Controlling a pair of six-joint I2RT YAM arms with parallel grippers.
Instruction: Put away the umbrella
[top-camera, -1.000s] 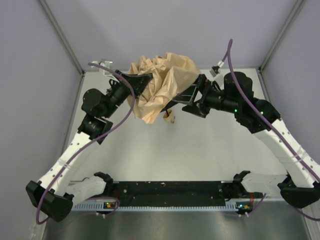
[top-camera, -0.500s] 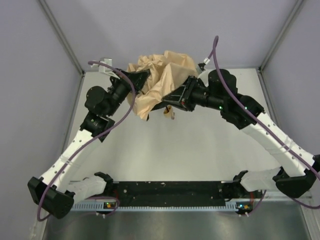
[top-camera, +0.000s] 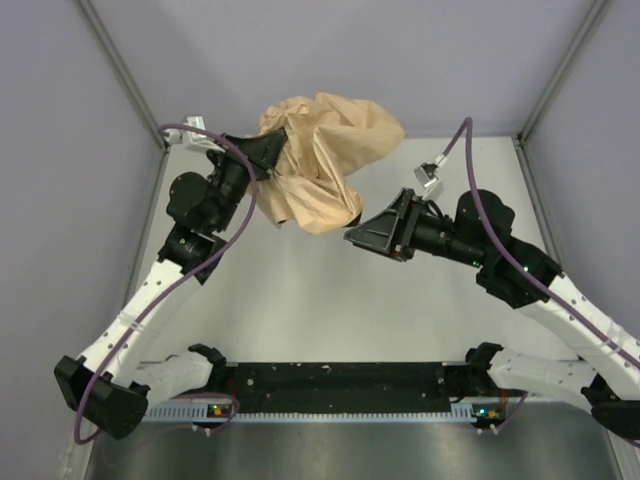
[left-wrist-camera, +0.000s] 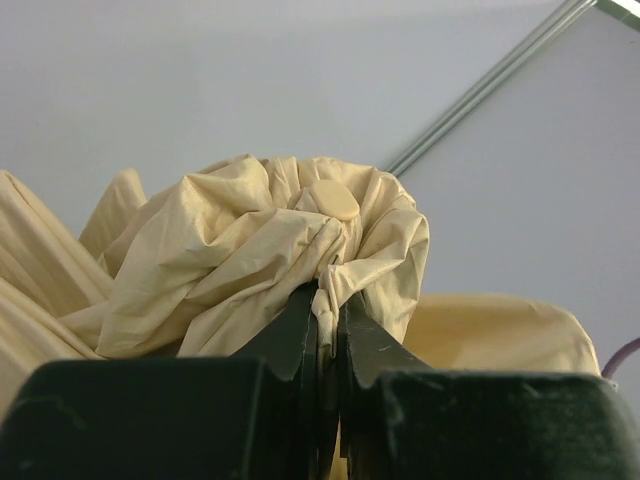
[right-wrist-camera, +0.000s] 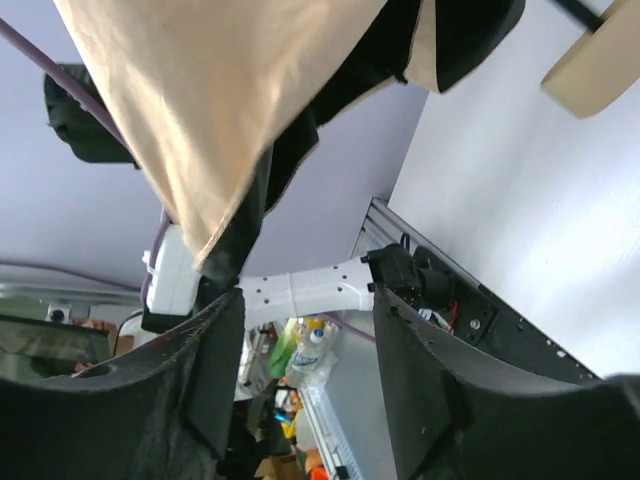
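Here is the umbrella (top-camera: 322, 165), up in the air above the far-left part of the table (top-camera: 330, 310), a loose, crumpled bundle of beige canopy and not lying on the surface at all. The left gripper (top-camera: 277, 151) is clenched on it over the table's far-left corner. In the left wrist view its black fingers (left-wrist-camera: 290, 335) are pressed almost together, with a pinched fold of fabric squeezed up between them. Just above that pinch the umbrella (left-wrist-camera: 250, 250) bunches into creases around a round tan cap (left-wrist-camera: 331, 199) sitting at the top of the gathered cloth.

Now the right gripper (top-camera: 350, 236). It hovers over the middle of the table, a little right of centre, and its jaws stand apart and grasp nothing. From the overhead camera its tips sit just beside the lower hem of the hanging canopy; whether they brush the fabric, I cannot tell. The right wrist view looks between the spread fingers (right-wrist-camera: 205, 390), and the gap of the right gripper (right-wrist-camera: 308, 300) is free, showing only a white arm link, a metal rail and clutter beyond. The umbrella (right-wrist-camera: 210, 110) drapes down above those fingers, beige with a dark inner fold beside it. In the top right corner of that view a tan piece (right-wrist-camera: 598, 60) hangs over the white table (right-wrist-camera: 520, 220), too cropped to name.
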